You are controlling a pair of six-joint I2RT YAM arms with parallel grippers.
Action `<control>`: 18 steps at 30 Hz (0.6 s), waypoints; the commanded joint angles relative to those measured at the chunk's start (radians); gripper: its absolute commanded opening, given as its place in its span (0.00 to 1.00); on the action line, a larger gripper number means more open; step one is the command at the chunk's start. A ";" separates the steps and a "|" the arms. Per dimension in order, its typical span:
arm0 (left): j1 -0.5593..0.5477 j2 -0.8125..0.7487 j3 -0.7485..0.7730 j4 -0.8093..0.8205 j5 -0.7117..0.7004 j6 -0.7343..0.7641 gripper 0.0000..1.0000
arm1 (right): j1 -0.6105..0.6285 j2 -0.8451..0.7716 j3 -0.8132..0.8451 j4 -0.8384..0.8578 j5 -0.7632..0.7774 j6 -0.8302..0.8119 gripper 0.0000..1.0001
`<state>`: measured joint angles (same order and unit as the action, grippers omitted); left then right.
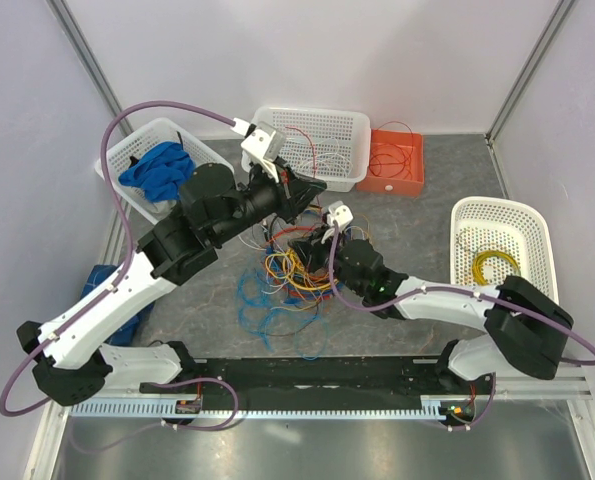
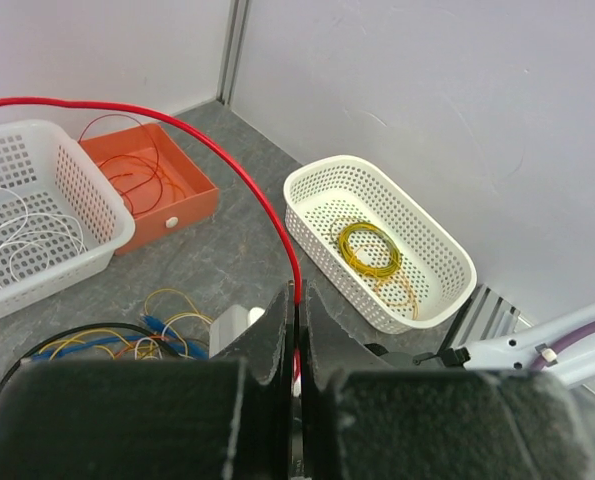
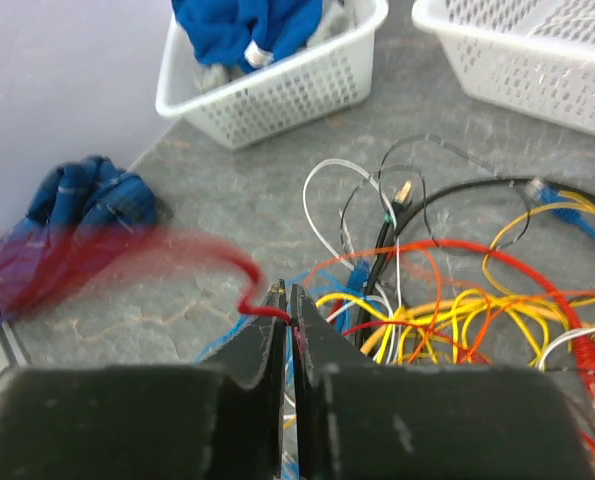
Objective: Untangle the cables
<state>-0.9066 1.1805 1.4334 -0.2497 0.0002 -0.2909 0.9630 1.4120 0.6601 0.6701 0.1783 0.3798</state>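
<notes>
Enclosed cell: pale wall panels on three sides, aluminium posts in the rear corners. Grey stone-pattern table top, matte, with a black rail along the near edge.

Four containers at back and right:
- rear-left basket, white, holding a blue cloth
- rear-centre basket, white, with thin white wires inside
- orange tray just beside it, with a red-orange loop inside
- right basket, white, with a yellow coil inside

Blue checked cloth bunched at the left table edge.

Cables in one tangled bunch mid-table, between the two arms: yellow, orange, red, blue, black, white.

Left gripper up above the bunch, clamped tight on a red cable arcing up and off to the left.

Right gripper low over the bunch, jaws at a slit, pinching a red strand at the tips. Can't tell if same wire as on the left.
</notes>
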 commanded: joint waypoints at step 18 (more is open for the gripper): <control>-0.002 -0.347 -0.484 0.126 -0.351 -0.152 1.00 | -0.043 -0.288 0.715 -0.656 0.569 -0.343 0.00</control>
<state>-0.9066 0.8761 1.0042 -0.1841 -0.2802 -0.3748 0.9482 1.0470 1.2404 0.1825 0.6117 0.1192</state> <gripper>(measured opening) 0.993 0.011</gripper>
